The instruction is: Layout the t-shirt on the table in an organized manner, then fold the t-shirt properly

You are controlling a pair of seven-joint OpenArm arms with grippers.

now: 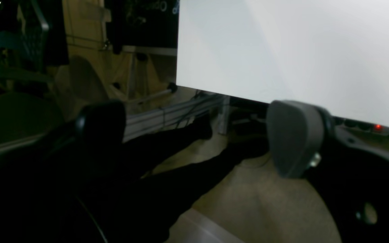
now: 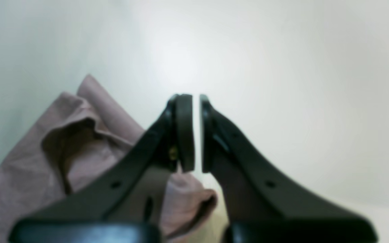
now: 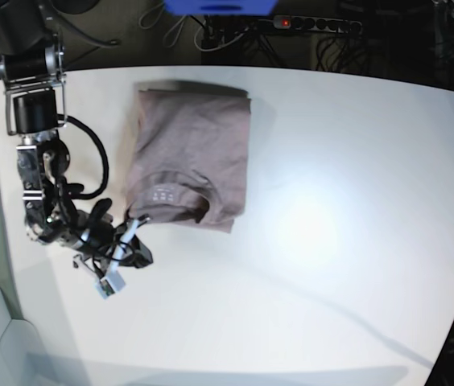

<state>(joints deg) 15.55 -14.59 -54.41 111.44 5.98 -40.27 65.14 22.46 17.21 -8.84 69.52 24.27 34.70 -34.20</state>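
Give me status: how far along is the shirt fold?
Done: the t-shirt lies as a compact folded rectangle on the table, collar showing. In hand: nothing; right pincer shut and empty beside it, left pincer open off the table's edge. Left: apparently nothing.

left claw: jaws spread wide | right claw: jaws nearly together, empty

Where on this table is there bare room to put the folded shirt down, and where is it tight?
The white matte table is bare right of the folded mauve t-shirt, out to the far edge, and along the near edge. It is crowded at the shirt's collar end, where the shut right gripper sits beside the fabric.
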